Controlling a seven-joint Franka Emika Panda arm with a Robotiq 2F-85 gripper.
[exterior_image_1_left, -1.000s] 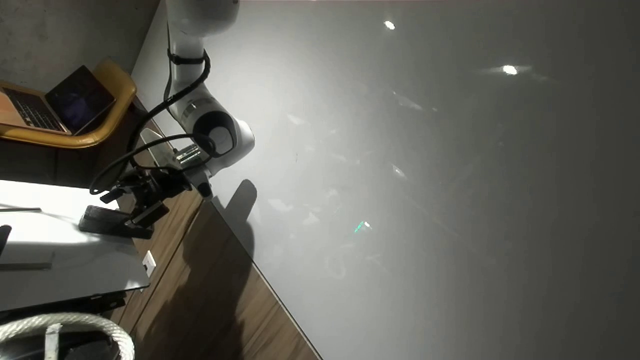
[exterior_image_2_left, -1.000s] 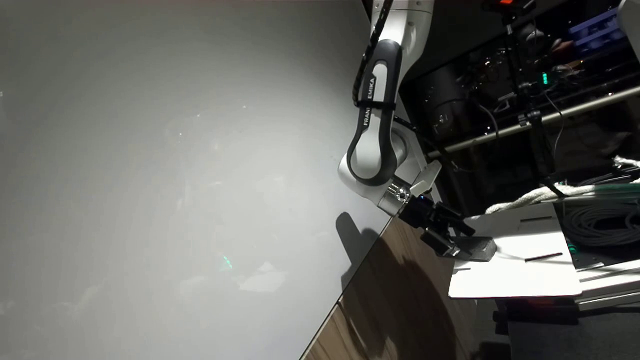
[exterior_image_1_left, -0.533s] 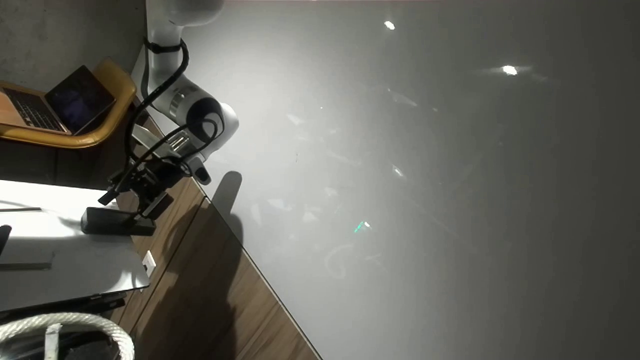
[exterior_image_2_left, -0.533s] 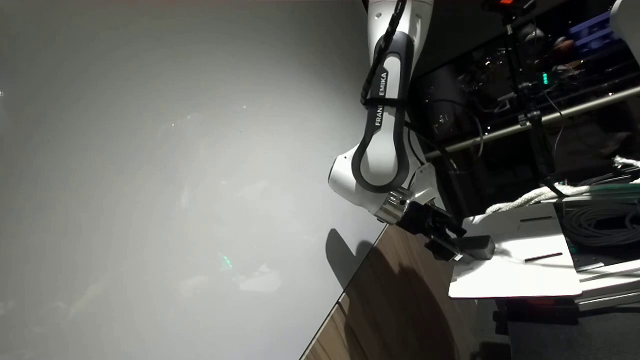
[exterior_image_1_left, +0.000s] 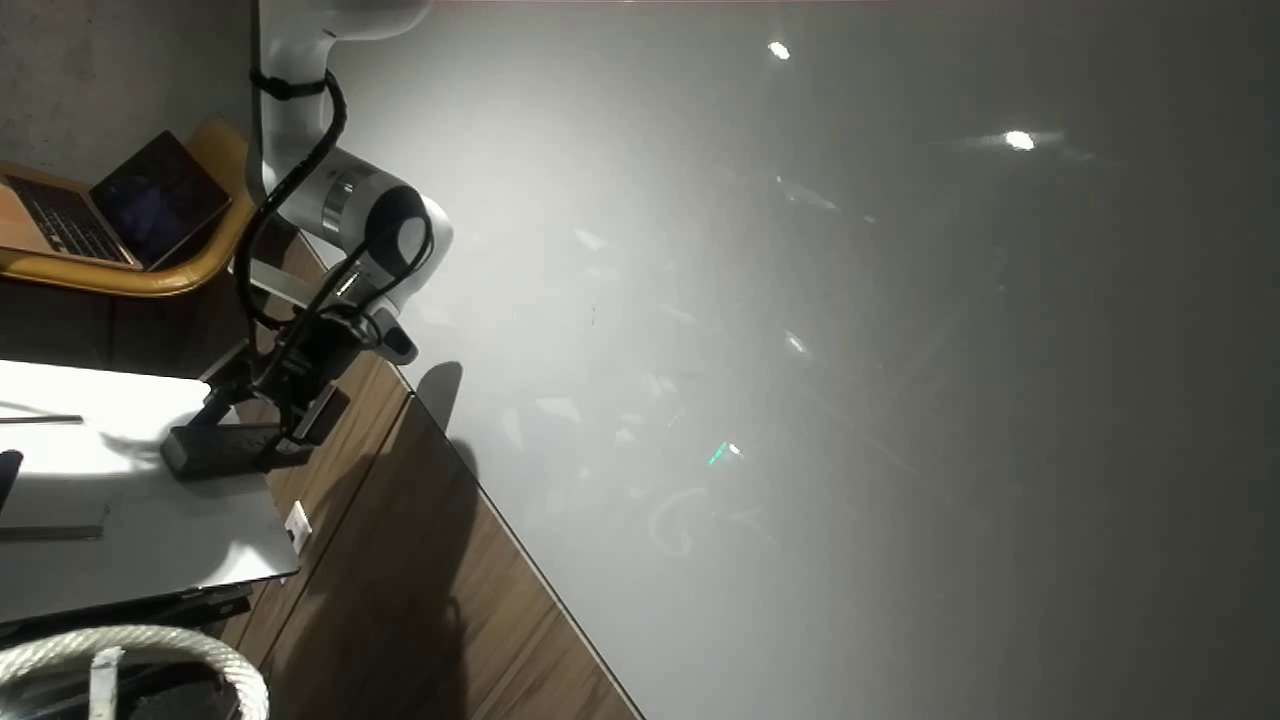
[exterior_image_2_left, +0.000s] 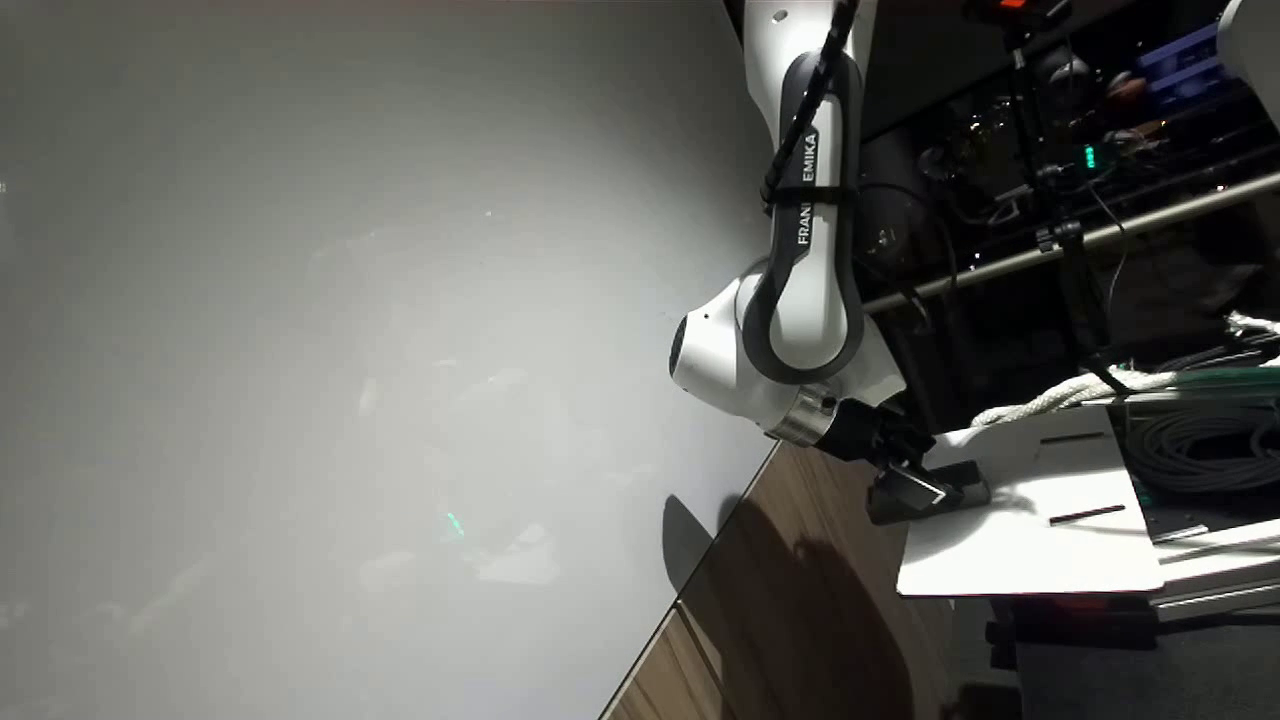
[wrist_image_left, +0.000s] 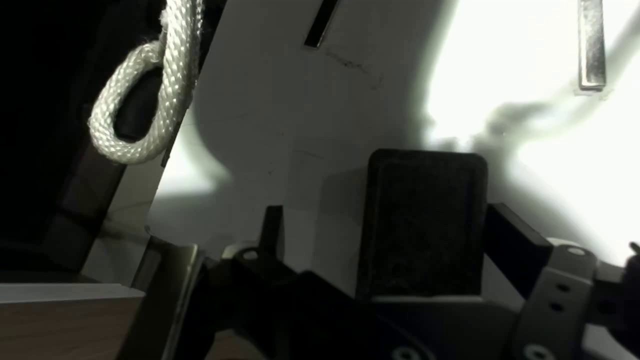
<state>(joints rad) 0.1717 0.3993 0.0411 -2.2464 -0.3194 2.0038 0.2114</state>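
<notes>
My gripper (exterior_image_1_left: 240, 432) is open, with its two black fingers either side of a dark rectangular block (exterior_image_1_left: 215, 455). The block rests on a small white board (exterior_image_1_left: 180, 545) and overhangs its edge. In an exterior view the gripper (exterior_image_2_left: 928, 478) partly hides the block (exterior_image_2_left: 970, 487), and the white board (exterior_image_2_left: 1050, 555) lies beyond it. In the wrist view the block (wrist_image_left: 425, 220) stands between the fingertips (wrist_image_left: 385, 220). The right finger is against or very near the block's side; a wide gap lies at the left finger. The block's near end is hidden by the gripper.
Two thin bars (wrist_image_left: 592, 45) (wrist_image_left: 322, 22) lie on the white board. A white rope (wrist_image_left: 170, 95) hangs beside it. A wood panel (exterior_image_1_left: 540, 620) borders a large glossy grey surface (exterior_image_1_left: 850, 400). A laptop (exterior_image_1_left: 150, 205) sits on a yellow chair (exterior_image_1_left: 225, 170).
The arm has shifted left in an exterior view and its wrist has turned. The fingers have stayed around the block. The block appears slightly turned on the board.
</notes>
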